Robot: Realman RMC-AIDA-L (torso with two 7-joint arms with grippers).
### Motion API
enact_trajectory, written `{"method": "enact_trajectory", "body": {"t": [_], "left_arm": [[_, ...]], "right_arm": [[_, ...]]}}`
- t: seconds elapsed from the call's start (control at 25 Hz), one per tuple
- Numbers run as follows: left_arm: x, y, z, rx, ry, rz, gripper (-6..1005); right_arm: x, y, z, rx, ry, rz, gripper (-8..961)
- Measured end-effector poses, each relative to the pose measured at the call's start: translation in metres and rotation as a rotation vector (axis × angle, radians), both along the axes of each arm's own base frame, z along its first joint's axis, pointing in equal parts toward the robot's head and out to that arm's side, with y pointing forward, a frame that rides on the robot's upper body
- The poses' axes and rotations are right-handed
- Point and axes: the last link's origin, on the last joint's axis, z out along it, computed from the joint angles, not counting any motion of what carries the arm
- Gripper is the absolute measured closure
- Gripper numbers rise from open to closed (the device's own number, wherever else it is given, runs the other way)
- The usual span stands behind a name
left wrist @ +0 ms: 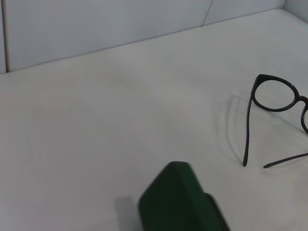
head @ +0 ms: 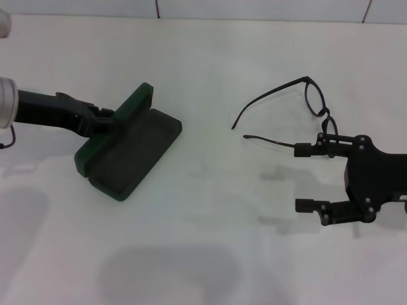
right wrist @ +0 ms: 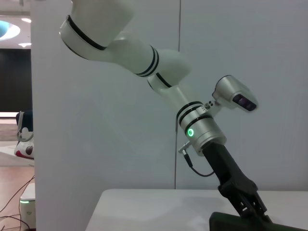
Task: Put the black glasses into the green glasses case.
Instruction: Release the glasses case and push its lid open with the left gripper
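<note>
The green glasses case [head: 130,152] lies open on the left of the white table, its dark lining facing up and its lid [head: 137,105] raised. My left gripper [head: 109,121] is closing on the lid's edge. The left wrist view shows the lid's corner [left wrist: 178,202] close up. The black glasses [head: 316,98] rest on the table at the right with both arms spread toward the case; they also appear in the left wrist view [left wrist: 274,94]. My right gripper [head: 305,178] stands open just in front of them, its far finger [head: 305,150] beside the nearer arm's end.
The table's back edge meets a white wall [head: 254,7]. In the right wrist view the left arm [right wrist: 202,130] reaches down to the case [right wrist: 236,222]. Bare white tabletop [head: 210,210] lies between case and glasses.
</note>
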Motion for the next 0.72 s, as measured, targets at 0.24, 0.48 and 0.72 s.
{"method": "enact_trajectory", "body": {"t": [0.24, 0.48, 0.72], "left_arm": [[0.004, 0.003, 0.0, -0.008, 0.011, -0.009, 661], [0.019, 0.014, 0.004, -0.001, 0.025, -0.099, 738], [0.041, 0.025, 0.001, -0.059, 0.09, -0.223, 894]], "right_arm": [[0.002, -0.003, 0.0, 0.007, 0.001, 0.006, 141], [0.006, -0.007, 0.001, 0.015, 0.005, 0.009, 140], [0.01, -0.012, -0.001, 0.024, 0.008, 0.008, 141]]}}
